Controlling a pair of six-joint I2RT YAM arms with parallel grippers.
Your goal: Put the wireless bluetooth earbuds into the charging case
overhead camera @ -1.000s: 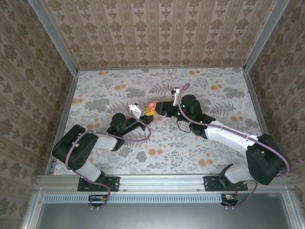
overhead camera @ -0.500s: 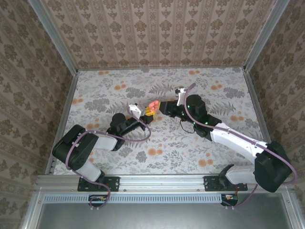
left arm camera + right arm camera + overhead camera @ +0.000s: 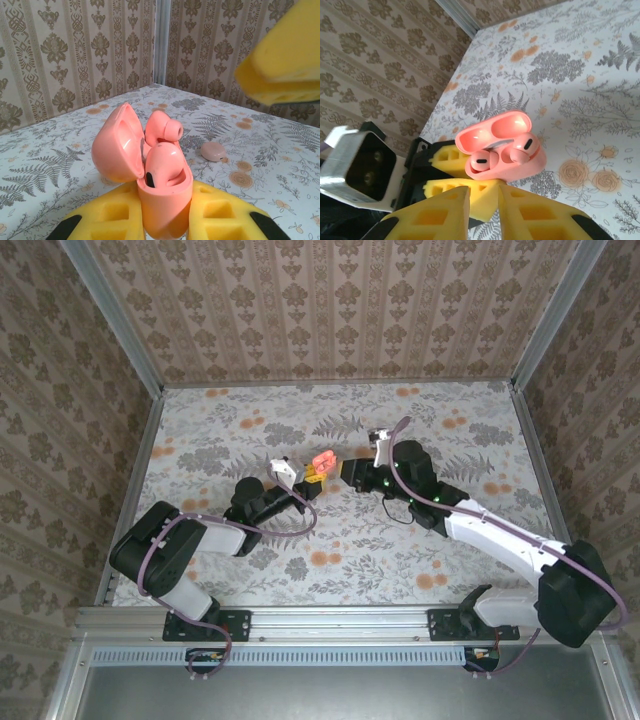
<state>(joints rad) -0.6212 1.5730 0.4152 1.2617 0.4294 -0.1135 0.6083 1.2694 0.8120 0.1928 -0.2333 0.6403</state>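
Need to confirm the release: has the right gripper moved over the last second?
Yes. In the top view the right gripper has backed off rightward from the charging case, which stayed put.

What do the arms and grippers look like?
Left arm black joints, white links; right arm black joints, white forearm link. Purple cables loop along both. Left gripper and right gripper: yellow pocketed pads, black behind them, white camera block at each wrist.

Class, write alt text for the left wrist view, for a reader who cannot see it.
An open pink case stands clamped between the left gripper's yellow pads, lid tipped left, two pink earbuds inside, one poking up higher. Behind are a flower-print table and patterned walls; the right gripper hangs at upper right.
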